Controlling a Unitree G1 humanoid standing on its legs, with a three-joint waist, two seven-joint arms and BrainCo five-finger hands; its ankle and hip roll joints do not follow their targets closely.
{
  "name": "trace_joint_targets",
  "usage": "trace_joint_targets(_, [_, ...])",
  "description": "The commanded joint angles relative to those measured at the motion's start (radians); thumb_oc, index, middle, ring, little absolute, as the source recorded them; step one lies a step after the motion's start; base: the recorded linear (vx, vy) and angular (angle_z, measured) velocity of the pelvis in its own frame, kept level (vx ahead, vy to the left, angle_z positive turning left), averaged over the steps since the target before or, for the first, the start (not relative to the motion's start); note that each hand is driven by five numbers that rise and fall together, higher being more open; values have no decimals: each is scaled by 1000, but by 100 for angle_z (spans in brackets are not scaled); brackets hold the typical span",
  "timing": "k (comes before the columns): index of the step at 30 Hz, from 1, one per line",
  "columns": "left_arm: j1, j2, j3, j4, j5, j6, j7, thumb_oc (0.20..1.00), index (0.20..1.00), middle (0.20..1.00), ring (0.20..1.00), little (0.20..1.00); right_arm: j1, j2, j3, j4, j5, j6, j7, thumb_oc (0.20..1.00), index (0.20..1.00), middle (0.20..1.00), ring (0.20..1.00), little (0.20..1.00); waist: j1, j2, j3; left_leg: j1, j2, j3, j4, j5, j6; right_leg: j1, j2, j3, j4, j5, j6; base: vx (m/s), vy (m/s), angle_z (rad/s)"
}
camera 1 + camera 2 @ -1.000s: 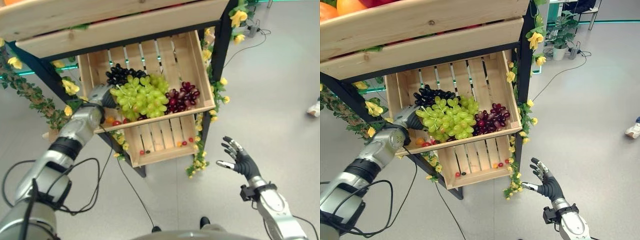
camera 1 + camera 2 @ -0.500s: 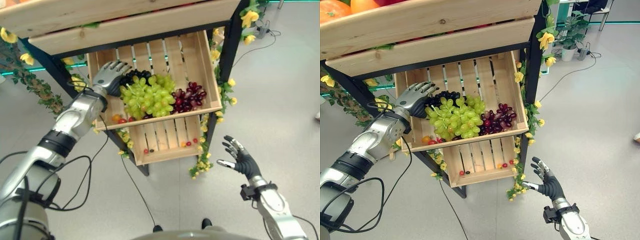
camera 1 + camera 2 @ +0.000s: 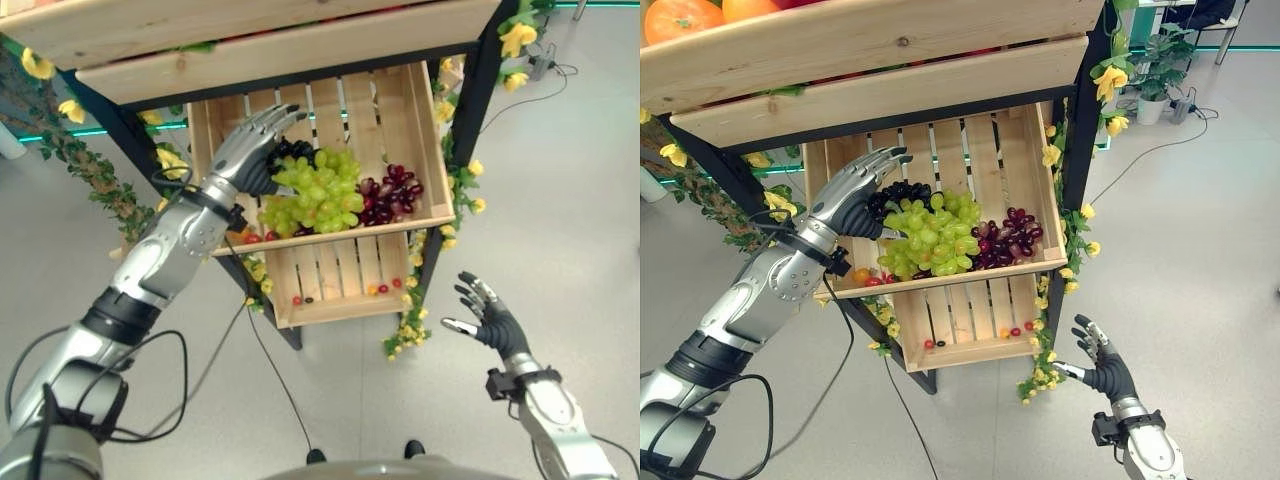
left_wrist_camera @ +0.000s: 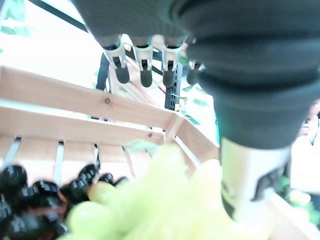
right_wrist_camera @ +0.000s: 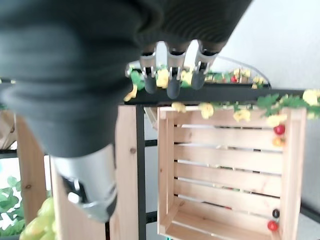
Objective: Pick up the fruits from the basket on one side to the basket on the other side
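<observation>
- Three grape bunches, dark grapes (image 3: 292,152), green grapes (image 3: 315,190) and red grapes (image 3: 390,194), lie in the middle crate (image 3: 425,130).
- Left hand (image 3: 250,150) hovers over the dark grapes, fingers (image 3: 283,118) straight.
- Right hand (image 3: 492,322) hangs beside the lower crate (image 3: 335,312), fingers spread, empty.

A pale grey floor (image 3: 560,180) surrounds a black-framed wooden shelf stand (image 3: 1077,150) trimmed with yellow flowers (image 3: 517,38); a potted plant (image 3: 1160,75) stands behind.

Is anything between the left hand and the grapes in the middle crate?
Nothing visible. The left hand hovers open directly over the black grapes and the edge of the green grapes in the crate. The shelf board above sits higher than the hand and clear of its path down.
</observation>
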Motion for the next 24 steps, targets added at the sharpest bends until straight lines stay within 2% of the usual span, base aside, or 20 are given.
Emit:
trace_joint_targets(1, [-61, 46, 68, -25, -102, -57, -48, 1000, 1000, 1000, 1000, 1000, -16, 6, -70, -56, -23, -74, -18, 1000, 1000, 1000, 1000, 1000, 17, -56, -14, 67, 37, -3, 1, -66, -55, 28, -61, -43, 4, -52, 104, 0, 0, 0])
trace_joint_targets(3, [-28, 117, 68, -102, -191, -73, -139, 1000, 1000, 1000, 1000, 1000, -10, 9, -94, -50, -23, -68, -20, 1000, 1000, 1000, 1000, 1000, 23, -58, -18, 69, 41, -4, 1, -64, -56, 30, -57, -42, 4, -52, 102, -5, -16, 0])
trace_joint_targets(9, [58, 242, 118, -224, -341, -99, -205, 1000, 1000, 1000, 1000, 1000, -1, 19, -110, -49, -30, -74, -16, 1000, 1000, 1000, 1000, 1000, 38, -66, -18, 68, 50, -4, 1, -56, -64, 29, -48, -41, 4, -52, 96, 0, 0, 0])
trace_joint_targets(12, [126, 285, 152, -283, -429, -110, -242, 1000, 1000, 1000, 1000, 1000, 1, 21, -117, -48, -25, -76, -11, 1000, 1000, 1000, 1000, 1000, 45, -67, -19, 68, 53, -7, 1, -55, -67, 31, -44, -43, 4, -54, 94, 0, 0, 0])
trace_joint_targets(14, [182, 285, 174, -314, -524, -114, -272, 1000, 1000, 1000, 1000, 1000, -2, 24, -119, -44, -23, -76, -10, 1000, 1000, 1000, 1000, 1000, 48, -67, -20, 70, 55, -13, 1, -53, -68, 36, -40, -43, 4, -58, 91, 0, 0, 0])
trace_joint_targets(15, [215, 264, 184, -324, -593, -114, -283, 1000, 1000, 1000, 1000, 1000, -7, 30, -122, -43, -18, -80, -14, 1000, 1000, 1000, 1000, 1000, 49, -68, -20, 72, 57, -15, 1, -52, -70, 39, -37, -44, 4, -61, 87, 0, 0, 0])
trace_joint_targets(16, [218, 264, 188, -326, -596, -114, -285, 1000, 1000, 1000, 1000, 1000, -7, 28, -122, -43, -18, -80, -14, 1000, 1000, 1000, 1000, 1000, 48, -67, -20, 72, 57, -15, 1, -52, -70, 39, -37, -44, 4, -62, 86, 0, 0, 0])
trace_joint_targets(18, [271, 190, 189, -334, -676, -104, -298, 1000, 1000, 1000, 1000, 1000, -19, 32, -128, -39, -12, -84, -23, 1000, 1000, 1000, 1000, 1000, 44, -69, -20, 76, 62, -17, 1, -51, -72, 44, -29, -45, 4, -68, 80, -11, -24, 4])
trace_joint_targets(19, [272, 190, 190, -334, -676, -104, -298, 1000, 1000, 1000, 1000, 1000, -19, 32, -128, -39, -12, -84, -23, 1000, 1000, 1000, 1000, 1000, 44, -69, -20, 77, 62, -18, 1, -51, -72, 44, -29, -45, 4, -68, 80, -15, -31, 4])
trace_joint_targets(21, [325, 62, 191, -307, -762, -104, -278, 1000, 1000, 1000, 1000, 1000, -27, 42, -125, -39, -1, -87, -31, 1000, 1000, 1000, 1000, 1000, 38, -74, -17, 82, 67, -18, 1, -50, -72, 49, -22, -40, 4, -73, 72, -9, -37, 4])
trace_joint_targets(23, [365, -45, 189, -310, -780, -105, -273, 1000, 1000, 1000, 1000, 1000, -35, 51, -133, -42, 9, -89, -40, 1000, 1000, 1000, 1000, 1000, 31, -79, -18, 81, 73, -21, 4, -48, -72, 51, -13, -34, 4, -81, 62, -6, -54, 1])
trace_joint_targets(24, [414, -168, 177, -271, -848, -100, -267, 1000, 1000, 1000, 1000, 1000, -37, 62, -136, -50, 14, -92, -51, 1000, 1000, 1000, 1000, 1000, 19, -90, -15, 87, 81, -21, 12, -51, -72, 56, -1, -19, 9, -91, 51, 1, -47, 0])
